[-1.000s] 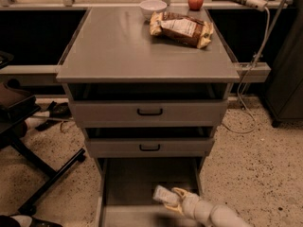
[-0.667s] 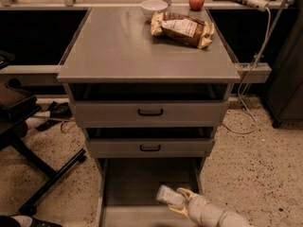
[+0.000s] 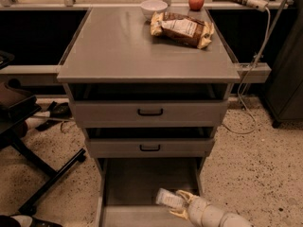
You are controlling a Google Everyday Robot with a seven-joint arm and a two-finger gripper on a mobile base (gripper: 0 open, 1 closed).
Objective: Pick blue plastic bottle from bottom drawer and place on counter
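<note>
Open bottom drawer [image 3: 142,183], end effector [image 3: 182,205] at bottle [image 3: 167,198]

1. I see the gripper [image 3: 180,205] low in the front right of the open bottom drawer [image 3: 137,183], right at the blue plastic bottle [image 3: 166,198]
2. The bottle is held on its side in the gripper
3. On the counter [image 3: 123,46], a snack bag [image 3: 182,28] sits at the far right, a white bowl [image 3: 154,7] just beside it
4. A red apple [image 3: 196,2] is behind them
</note>
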